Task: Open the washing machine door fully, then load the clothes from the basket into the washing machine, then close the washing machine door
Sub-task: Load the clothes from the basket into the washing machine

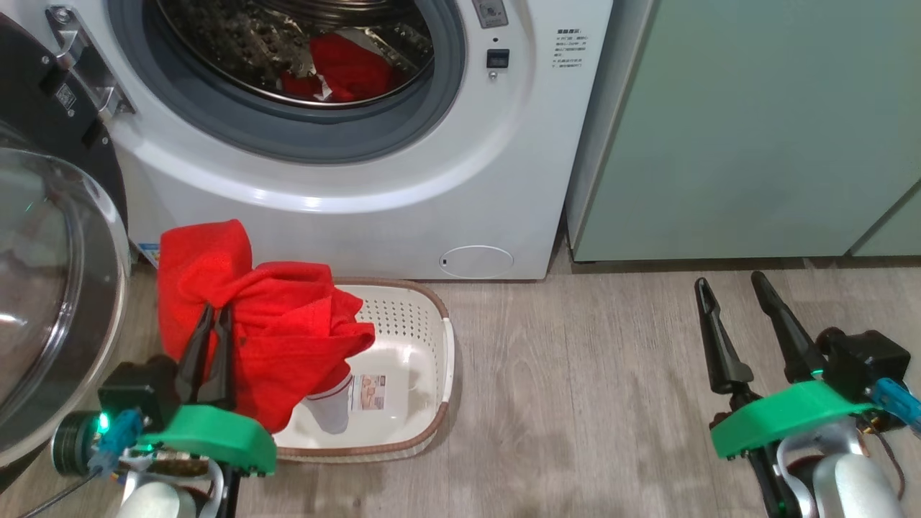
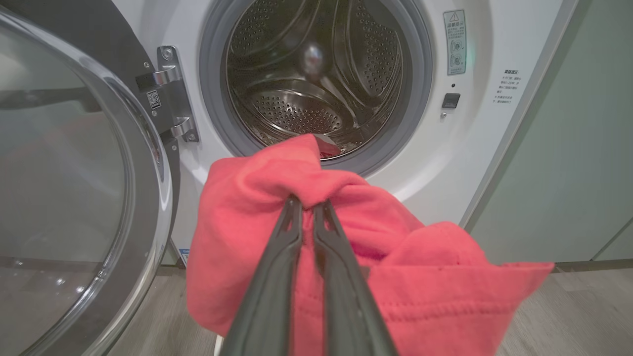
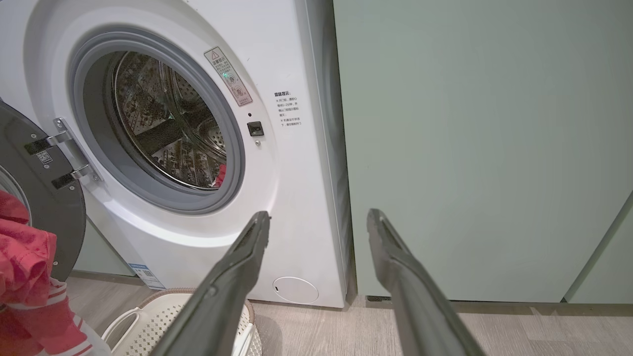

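My left gripper (image 1: 214,311) (image 2: 307,203) is shut on a red garment (image 1: 266,324) (image 2: 356,247), held up over the cream basket (image 1: 424,424) with its lower end hanging into it. A white sleeve or cuff with red stripes (image 1: 327,410) dangles inside the basket. The washing machine (image 1: 403,201) stands behind with its door (image 1: 57,288) swung open to the left. Another red garment (image 1: 345,68) lies in the metal drum (image 2: 316,74). My right gripper (image 1: 730,288) (image 3: 319,222) is open over the floor at the right, holding nothing.
A pale green cabinet (image 1: 755,129) stands right of the washer. Wood-look floor (image 1: 590,388) lies between the basket and my right gripper. The door hinge (image 1: 86,65) sits at the washer's upper left. A round white flap (image 1: 476,261) is low on the washer front.
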